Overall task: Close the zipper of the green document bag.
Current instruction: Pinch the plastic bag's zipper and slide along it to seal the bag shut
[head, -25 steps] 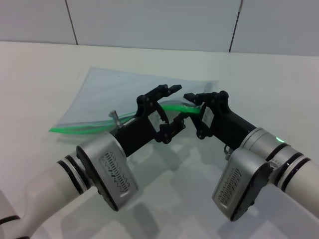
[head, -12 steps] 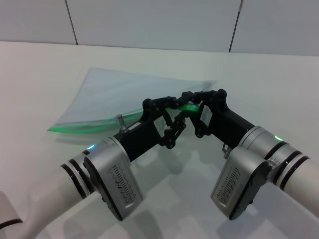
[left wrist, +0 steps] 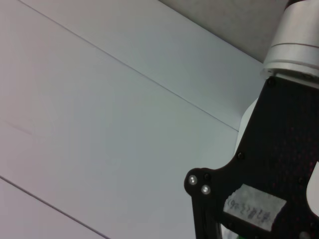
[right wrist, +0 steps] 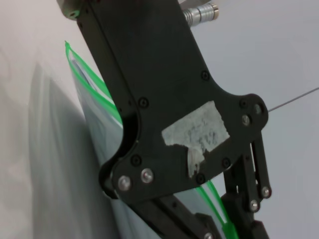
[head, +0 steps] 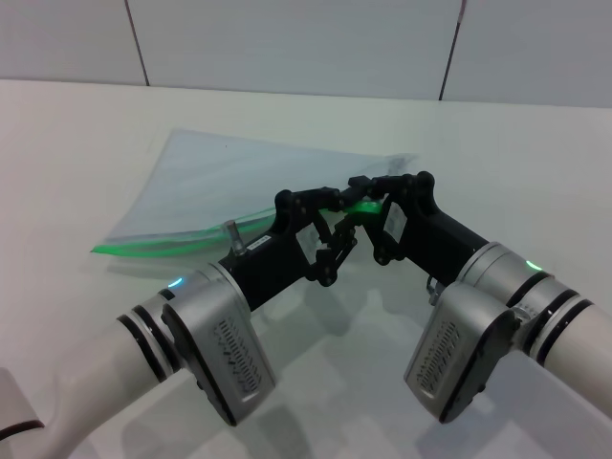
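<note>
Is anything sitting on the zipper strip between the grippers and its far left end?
Nothing visible does. In the head view the left gripper and right gripper meet on the zipper near its right part; from there the green strip runs bare along the green document bag to its left end.

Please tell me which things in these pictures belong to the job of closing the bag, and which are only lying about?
Job: green document bag; its zipper; left gripper, closing on the zipper; right gripper, holding the green strip beside it.

Lying about: nothing else; only the white table and the wall.
</note>
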You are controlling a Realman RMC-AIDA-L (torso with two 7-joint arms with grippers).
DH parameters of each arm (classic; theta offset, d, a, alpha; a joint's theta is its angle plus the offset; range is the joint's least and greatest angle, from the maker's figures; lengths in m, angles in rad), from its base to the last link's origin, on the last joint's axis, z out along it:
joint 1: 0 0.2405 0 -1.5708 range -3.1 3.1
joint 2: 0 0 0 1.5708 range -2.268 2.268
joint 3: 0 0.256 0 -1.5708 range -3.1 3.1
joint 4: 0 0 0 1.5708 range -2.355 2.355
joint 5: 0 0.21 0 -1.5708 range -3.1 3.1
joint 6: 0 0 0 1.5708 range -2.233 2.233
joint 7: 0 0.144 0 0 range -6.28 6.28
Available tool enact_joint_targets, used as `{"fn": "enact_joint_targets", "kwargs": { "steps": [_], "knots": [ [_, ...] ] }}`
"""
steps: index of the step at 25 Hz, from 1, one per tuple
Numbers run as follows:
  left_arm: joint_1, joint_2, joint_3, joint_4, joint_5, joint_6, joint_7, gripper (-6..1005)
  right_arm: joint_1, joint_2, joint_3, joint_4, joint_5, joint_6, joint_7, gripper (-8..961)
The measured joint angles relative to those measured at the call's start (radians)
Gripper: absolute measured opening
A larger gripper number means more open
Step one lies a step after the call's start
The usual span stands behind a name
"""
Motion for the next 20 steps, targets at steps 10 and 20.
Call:
{"fn": "enact_joint_targets", "kwargs": {
  "steps": [10, 20],
  "knots": [
    [0.000, 0.001, 0.000, 0.000, -0.001, -0.006, 0.010, 193, 0.000, 0.000, -0.014, 0.000, 0.000, 0.000, -0.004, 47],
    [0.000, 0.000, -0.001, 0.001, -0.008, -0.007, 0.011, 80, 0.002, 0.001, -0.023, 0.003, -0.001, -0.005, -0.005, 47]
  ]
}}
